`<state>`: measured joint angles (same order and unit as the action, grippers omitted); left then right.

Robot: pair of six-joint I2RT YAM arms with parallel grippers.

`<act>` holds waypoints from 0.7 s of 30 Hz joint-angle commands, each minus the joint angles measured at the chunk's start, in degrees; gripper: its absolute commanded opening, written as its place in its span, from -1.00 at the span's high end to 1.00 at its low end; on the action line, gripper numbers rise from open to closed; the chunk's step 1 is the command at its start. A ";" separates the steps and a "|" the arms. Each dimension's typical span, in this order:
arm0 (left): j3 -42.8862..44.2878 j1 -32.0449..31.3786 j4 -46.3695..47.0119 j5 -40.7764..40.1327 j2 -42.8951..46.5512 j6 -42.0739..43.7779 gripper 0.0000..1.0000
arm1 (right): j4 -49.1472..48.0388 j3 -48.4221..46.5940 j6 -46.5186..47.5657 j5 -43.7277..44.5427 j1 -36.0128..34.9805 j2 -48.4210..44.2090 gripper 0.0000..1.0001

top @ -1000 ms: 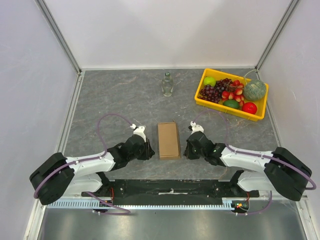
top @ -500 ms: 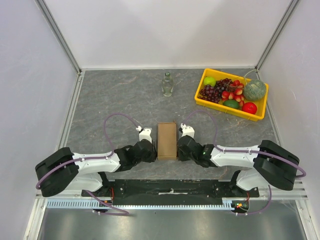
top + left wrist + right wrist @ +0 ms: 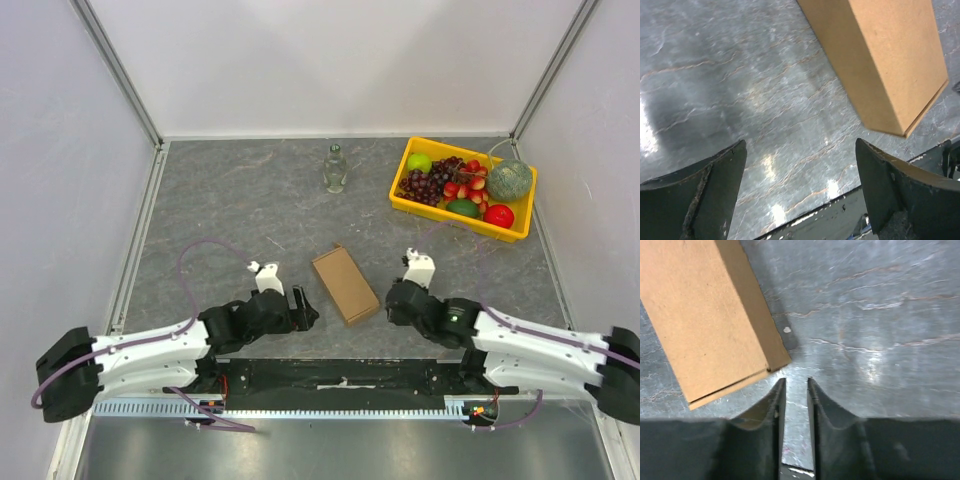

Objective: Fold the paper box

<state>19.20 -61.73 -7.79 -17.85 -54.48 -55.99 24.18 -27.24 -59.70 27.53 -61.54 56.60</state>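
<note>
Tabletop (image 3: 230,200) grey-veined, white walls (image 3: 330,70), paper box (image 3: 345,285) askew

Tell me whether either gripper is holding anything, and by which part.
Nothing is held. The left gripper stands wide open, the right gripper shows only a narrow empty gap, and the paper box lies free on the table.

L hand (image 3: 302,304), R hand (image 3: 389,305) backed off, box (image 3: 345,285) now skewed.

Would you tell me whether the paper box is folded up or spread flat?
Folded up: the paper box is a closed carton lying on the table, with side walls and a small flap sticking out at the far end.
</note>
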 commanded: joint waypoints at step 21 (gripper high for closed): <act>4.18 -0.23 -18.74 -8.16 3.50 -1.93 -0.96 | 3.59 0.87 7.60 20.61 -0.07 -26.28 -0.88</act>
<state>20.99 -61.76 -22.94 -21.39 -51.66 -57.39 31.35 -27.24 -52.71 39.27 -61.49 31.24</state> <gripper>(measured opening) 0.977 0.844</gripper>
